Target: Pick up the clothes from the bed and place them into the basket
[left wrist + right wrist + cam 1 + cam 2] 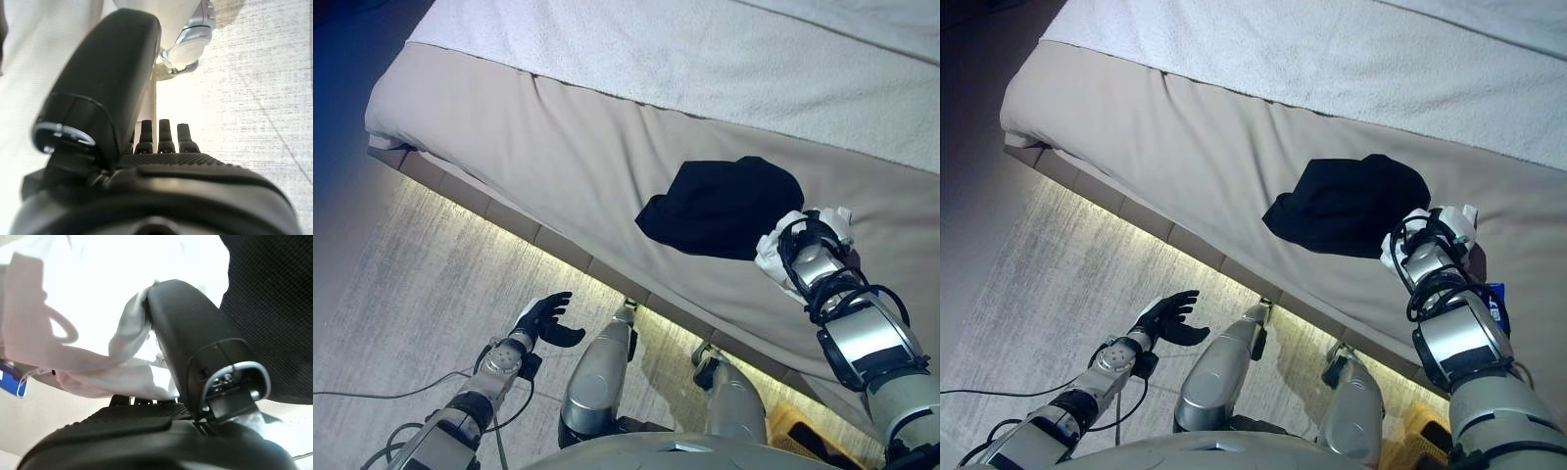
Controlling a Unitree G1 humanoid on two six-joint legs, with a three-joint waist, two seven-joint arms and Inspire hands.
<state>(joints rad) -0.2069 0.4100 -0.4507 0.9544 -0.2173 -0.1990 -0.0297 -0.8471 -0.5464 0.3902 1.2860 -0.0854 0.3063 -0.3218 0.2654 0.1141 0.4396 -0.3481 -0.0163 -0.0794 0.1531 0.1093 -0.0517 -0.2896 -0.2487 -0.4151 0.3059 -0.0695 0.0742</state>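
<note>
while right hand [195,382] fingers spread over white cloth [73,333] on the bed [558,147], left hand [546,318] fingers spread.

Both arms are silver-grey cylinders joined by black collars and bands. The left hand [544,319] is dark, with black textured fingers [165,135] and a white patch near its wrist. The right hand [195,362] has a smooth, rounded black thumb.
</note>
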